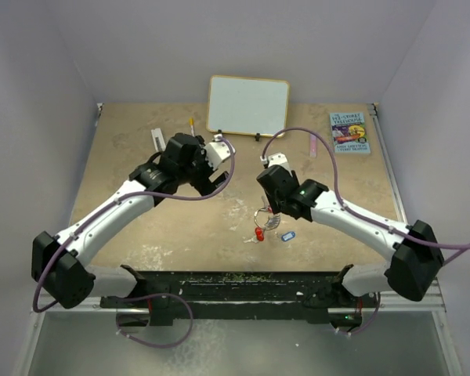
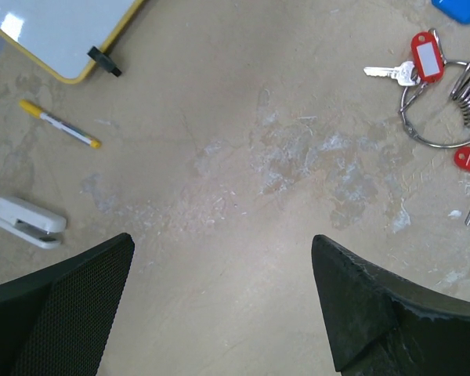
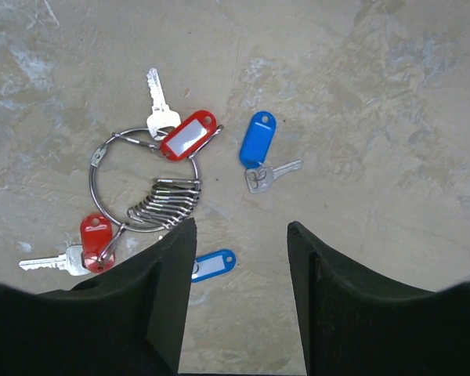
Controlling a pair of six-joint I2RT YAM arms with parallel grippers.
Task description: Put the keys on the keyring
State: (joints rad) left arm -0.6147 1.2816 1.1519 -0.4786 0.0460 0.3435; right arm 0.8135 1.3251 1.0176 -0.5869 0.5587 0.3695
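The keyring, a silver wire ring with several wire clips, lies flat on the table. A red-tagged key sits on its upper edge. A second red-tagged key touches its lower left edge. A blue-tagged key lies loose to the right, and another blue tag lies partly behind my finger. My right gripper hovers open and empty just beside the ring. My left gripper is open and empty over bare table, left of the ring.
A small whiteboard stands at the back. A book and a pink marker lie at the back right. A yellow marker and a white stapler-like object lie at the back left.
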